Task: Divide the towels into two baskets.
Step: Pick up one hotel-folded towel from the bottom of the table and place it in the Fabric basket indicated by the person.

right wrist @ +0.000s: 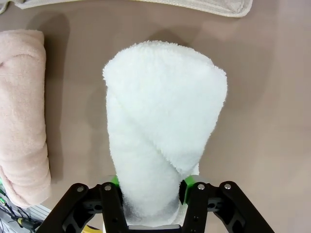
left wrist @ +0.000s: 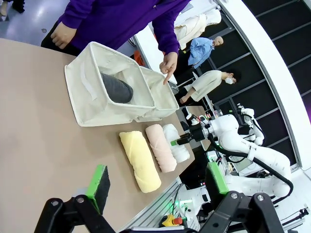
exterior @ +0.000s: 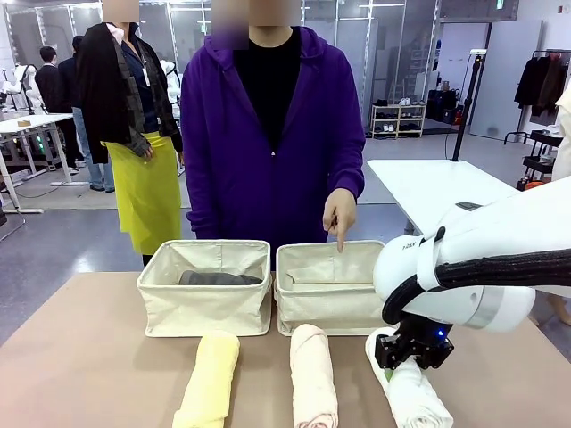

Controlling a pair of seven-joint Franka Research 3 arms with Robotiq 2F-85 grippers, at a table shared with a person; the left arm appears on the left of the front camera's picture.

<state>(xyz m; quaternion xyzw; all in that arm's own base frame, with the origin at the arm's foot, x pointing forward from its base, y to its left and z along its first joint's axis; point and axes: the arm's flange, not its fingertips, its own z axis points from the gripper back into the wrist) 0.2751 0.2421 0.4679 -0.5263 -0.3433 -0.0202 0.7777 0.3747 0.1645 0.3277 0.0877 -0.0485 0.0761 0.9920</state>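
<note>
Towels, four rolls, logged one by one. Dark grey towel (exterior: 219, 278): lying flat inside left basket (exterior: 205, 312), long axis across the basket. Pale yellow towel (exterior: 210, 379), cream-beige towel (exterior: 312, 374) (pinkish in tone) and white towel (exterior: 419, 401): on the brown table (exterior: 80, 357), side by side on the robot's side of the baskets, roughly parallel, ends toward the baskets. Yellow in front of left basket, cream-beige in front of right basket (exterior: 326, 308) near the seam between the two, white off that basket's right corner. Baskets upright, tops open, touching side to side.

Right gripper (right wrist: 151, 182): closed on white towel, green pads pressed into the roll from both sides, partway along its length; terry bulging over the pads in right wrist view. The roll is not yet lifted off the table. Cream-beige towel just beside it, apart.

Left gripper (left wrist: 156, 170): jaws wide apart, carrying no load, held above the table on the robot's left, well apart from towels and baskets.

Person's hand (exterior: 340, 214): index finger extended downward, tip over the far rim of right basket. Other hand (left wrist: 62, 36): loosely curled at the person's side, beyond left basket.
</note>
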